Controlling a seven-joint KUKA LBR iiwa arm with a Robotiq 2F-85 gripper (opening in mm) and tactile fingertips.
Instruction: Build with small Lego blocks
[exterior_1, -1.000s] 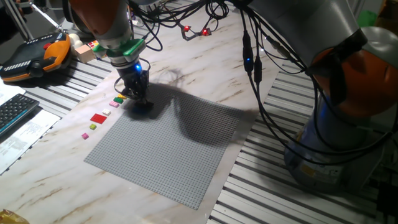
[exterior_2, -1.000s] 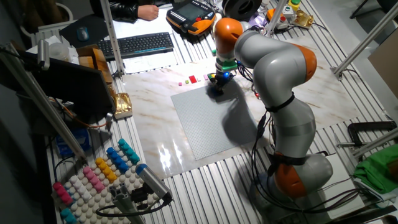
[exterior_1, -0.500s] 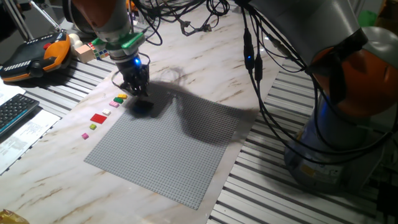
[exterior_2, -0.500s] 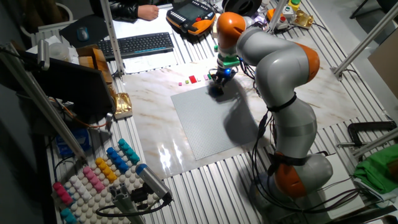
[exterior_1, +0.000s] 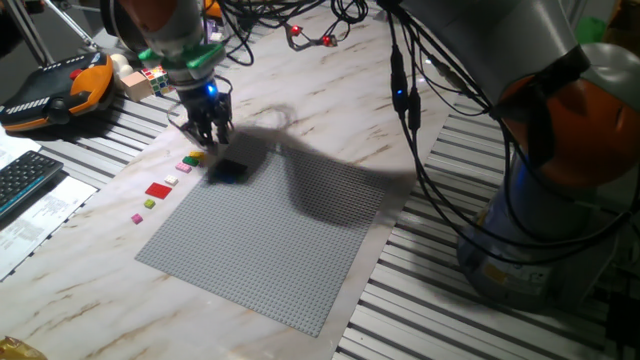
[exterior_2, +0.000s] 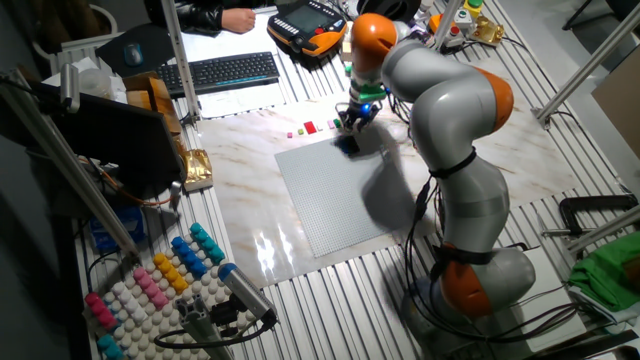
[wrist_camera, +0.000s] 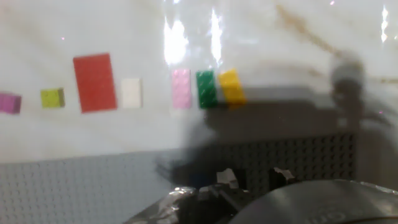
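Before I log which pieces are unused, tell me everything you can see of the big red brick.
The red brick is the largest loose piece, a flat rectangle of smooth-looking plastic; studs are too blurred to make out. It lies flat on the marble table, beside the grey baseplate but off it. In the row of bricks it sits between a yellow-green square and a white brick, touching neither.

1. The arm (exterior_2: 440, 90) has smooth silver-grey rounded shells, with orange bands at its joints.
2. A green ring (exterior_1: 183, 58) circles the wrist just above the tool.
3. The tool (exterior_1: 207, 128) is small and black, with a blue light (exterior_1: 210, 88) glowing on its upper part.
4. Black cables (exterior_1: 420, 120) hang in loops along the arm, one carrying a small blue light.
5. The base (exterior_2: 480, 285) is a grey and orange rounded column.
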